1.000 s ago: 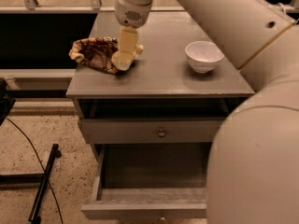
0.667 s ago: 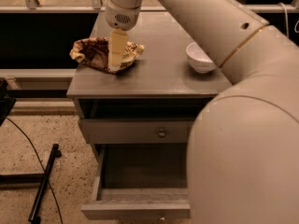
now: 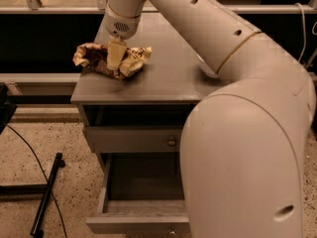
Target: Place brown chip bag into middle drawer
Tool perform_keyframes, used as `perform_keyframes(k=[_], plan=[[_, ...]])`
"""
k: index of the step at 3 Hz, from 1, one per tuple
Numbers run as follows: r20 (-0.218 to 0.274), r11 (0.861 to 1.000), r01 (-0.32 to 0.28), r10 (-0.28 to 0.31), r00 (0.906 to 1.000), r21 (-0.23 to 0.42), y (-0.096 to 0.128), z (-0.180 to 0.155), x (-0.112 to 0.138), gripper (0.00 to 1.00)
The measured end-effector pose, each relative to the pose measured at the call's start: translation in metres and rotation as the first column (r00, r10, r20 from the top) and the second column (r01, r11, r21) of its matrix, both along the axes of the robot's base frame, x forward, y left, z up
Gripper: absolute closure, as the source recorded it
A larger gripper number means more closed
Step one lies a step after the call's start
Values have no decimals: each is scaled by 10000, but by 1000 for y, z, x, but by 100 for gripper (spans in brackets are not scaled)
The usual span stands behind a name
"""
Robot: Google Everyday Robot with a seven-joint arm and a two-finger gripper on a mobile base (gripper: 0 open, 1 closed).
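the step in hand was the pick-up. the tool (image 3: pixel 115 58) pointed straight down at the back left of the table (image 3: pixel 163 83) and was set into the crumpled bag (image 3: pixel 136 56), about at its middle. whether the tool was clenched on the foil or released could not be told. the bag lay on the table top, near the left edge, with no sign of being lifted.

the middle drawer (image 3: pixel 138 223) stood pulled out below, its floor bare and open from above. the upper drawer (image 3: pixel 129 139) with the knob (image 3: pixel 171 142) was shut. the arm (image 3: pixel 237 113) covered the right side of the table and part of the open drawer.

next, judging from this, the move called for a firm grip on the bag, a lift off the table, then a carry forward past the table's front edge and down into the middle drawer, clear of the upper drawer's front. the slack foil could slip or snag on the way.
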State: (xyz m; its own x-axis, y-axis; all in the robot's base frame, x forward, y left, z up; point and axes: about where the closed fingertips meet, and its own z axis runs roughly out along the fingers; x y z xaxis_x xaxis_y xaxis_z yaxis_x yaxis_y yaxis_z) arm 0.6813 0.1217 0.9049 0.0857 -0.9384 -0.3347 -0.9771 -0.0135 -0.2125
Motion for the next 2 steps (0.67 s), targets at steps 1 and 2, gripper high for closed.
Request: perform_keyframes(k=[1, 2], plan=[[-511, 9997, -246, 250, 9984, 87, 3, -25, -5, 72], [-873, 9974, -432, 481, 9950, 573, 4, -30, -11, 96]])
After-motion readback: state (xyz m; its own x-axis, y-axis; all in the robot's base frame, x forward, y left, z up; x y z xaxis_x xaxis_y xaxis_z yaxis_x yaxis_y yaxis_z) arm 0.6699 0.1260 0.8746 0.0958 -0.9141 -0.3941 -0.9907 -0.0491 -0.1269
